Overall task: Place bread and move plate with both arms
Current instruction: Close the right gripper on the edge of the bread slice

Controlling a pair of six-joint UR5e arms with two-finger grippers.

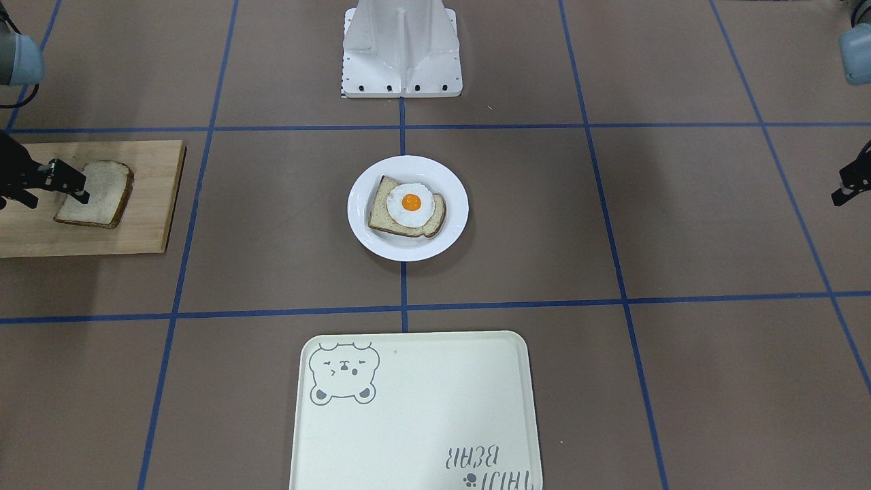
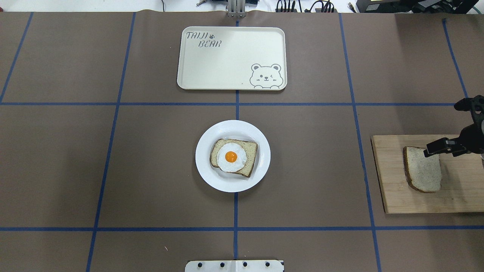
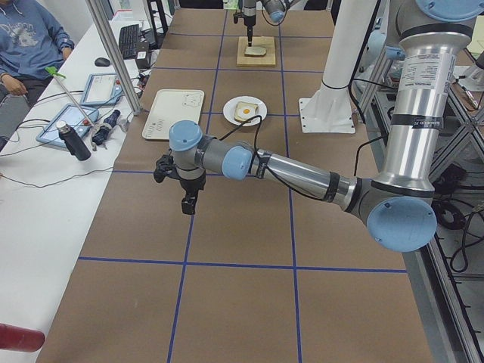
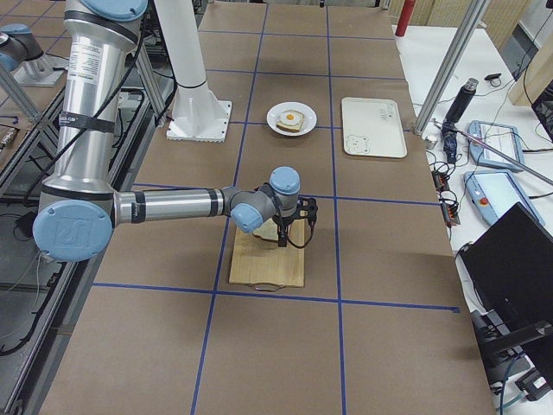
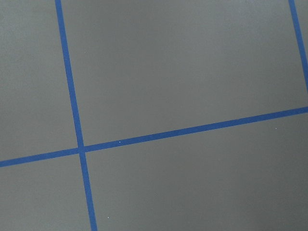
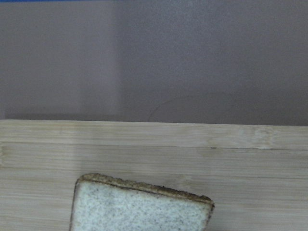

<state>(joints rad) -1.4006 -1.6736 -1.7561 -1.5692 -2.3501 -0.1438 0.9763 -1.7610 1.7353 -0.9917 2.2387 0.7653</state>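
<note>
Bread [image 2: 423, 172] on board [image 2: 393, 189], right hand [image 2: 429, 152] over its edge, left hand [image 1: 844, 192] cropped, both grippers' opening unclear

Blue tape lines [image 2: 302, 228] rule squares across the taupe-brown worktop [image 2: 159, 170], where a glossy round white plate [image 2: 261, 170] holds a brown-crusted slice [image 2: 250, 151] under a white fried egg [image 2: 231, 156] with an orange yolk. The pale, speckled bread slice [image 2: 425, 173] with its thin brown crust lies on a light, straight-grained wooden board [image 2: 401, 196]; the cream rectangular tray [image 2: 227, 64] carries a grey bear drawing [image 2: 266, 75] and grey lettering.
</note>
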